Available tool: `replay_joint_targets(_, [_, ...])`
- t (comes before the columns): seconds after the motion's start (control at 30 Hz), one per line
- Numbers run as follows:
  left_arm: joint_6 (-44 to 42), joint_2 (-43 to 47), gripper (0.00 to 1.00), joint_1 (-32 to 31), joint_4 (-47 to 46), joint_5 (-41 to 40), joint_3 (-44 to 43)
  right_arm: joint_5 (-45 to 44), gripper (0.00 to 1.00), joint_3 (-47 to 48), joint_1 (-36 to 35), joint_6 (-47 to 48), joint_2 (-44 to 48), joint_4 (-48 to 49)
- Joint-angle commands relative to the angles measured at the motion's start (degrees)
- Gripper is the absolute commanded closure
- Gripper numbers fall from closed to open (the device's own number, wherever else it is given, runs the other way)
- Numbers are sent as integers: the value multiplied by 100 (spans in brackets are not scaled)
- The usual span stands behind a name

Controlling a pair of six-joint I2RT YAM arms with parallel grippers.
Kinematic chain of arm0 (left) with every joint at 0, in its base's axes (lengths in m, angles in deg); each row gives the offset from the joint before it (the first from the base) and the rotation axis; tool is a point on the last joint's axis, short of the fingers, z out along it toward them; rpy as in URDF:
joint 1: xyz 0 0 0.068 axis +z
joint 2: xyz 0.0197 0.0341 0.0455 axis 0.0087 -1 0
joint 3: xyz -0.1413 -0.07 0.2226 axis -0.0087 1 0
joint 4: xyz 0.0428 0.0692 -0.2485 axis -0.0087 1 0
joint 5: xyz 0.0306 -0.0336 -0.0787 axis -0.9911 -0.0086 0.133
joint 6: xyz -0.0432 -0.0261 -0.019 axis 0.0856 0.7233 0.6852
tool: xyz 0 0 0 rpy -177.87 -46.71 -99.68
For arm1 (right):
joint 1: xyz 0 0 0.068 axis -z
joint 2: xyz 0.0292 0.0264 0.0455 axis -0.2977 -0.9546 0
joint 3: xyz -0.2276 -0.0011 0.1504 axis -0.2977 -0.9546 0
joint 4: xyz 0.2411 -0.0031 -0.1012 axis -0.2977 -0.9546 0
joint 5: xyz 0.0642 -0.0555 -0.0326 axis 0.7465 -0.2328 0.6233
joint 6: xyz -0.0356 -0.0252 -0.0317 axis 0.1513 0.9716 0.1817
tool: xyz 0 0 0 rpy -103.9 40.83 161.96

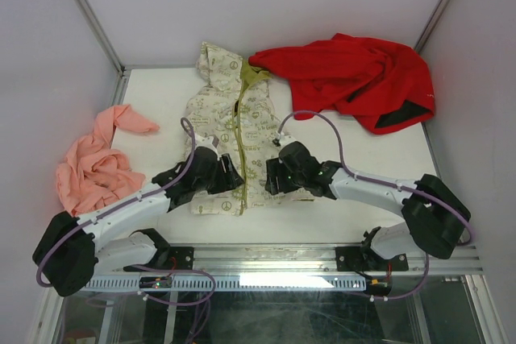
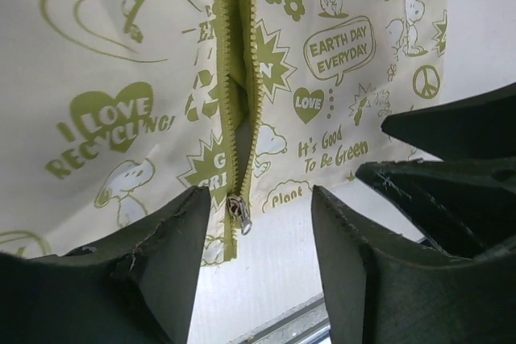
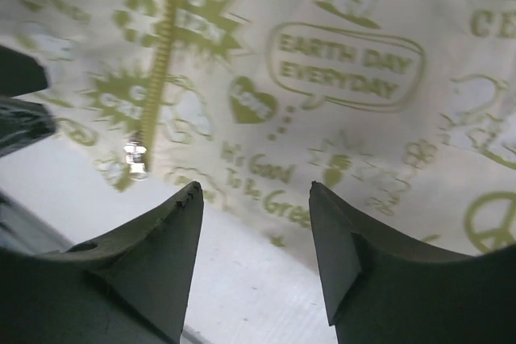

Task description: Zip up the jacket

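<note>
The cream jacket with olive-green prints lies flat in the middle of the table, hood toward the back. Its olive zipper runs down the front and is parted above the metal slider, which sits near the bottom hem. My left gripper is open and empty, hovering at the hem with the slider just inside its left finger. My right gripper is open and empty over the hem to the right of the slider. In the top view both grippers, left and right, flank the zipper's lower end.
A plain red garment lies at the back right, touching the jacket's hood. A salmon-pink garment is bunched at the left edge. The table's metal front rail runs just below the hem. White walls close in the sides and back.
</note>
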Motion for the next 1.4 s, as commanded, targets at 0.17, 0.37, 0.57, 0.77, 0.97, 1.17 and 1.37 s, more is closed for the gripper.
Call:
replay_joint_targets(0.17, [-493,-1250,53,-53,-811,575,-643,-396,44,-629,403,-61,193,410])
replay_joint_targets(0.37, [-675,-1855,60,-54,-952,615,-852,-422,44,-768,477,-80,158,504])
replay_joint_targets(0.57, [-752,-2293,66,-48,-1020,937,-907,-424,44,-851,572,-97,152,579])
replay_joint_targets(0.77, [-690,-2377,69,-47,-1145,1163,-695,-406,44,-895,671,-125,128,697])
replay_joint_targets(0.97, [-573,-2329,78,-50,-1397,1488,-469,-414,44,-952,797,-147,39,783])
replay_joint_targets(1.17, [-476,-2012,93,-53,-1777,1874,-350,-422,44,-883,854,-139,241,588])
replay_joint_targets(1.37, [-410,-1599,100,-52,-2378,1977,-166,153,39,-972,726,-101,983,832])
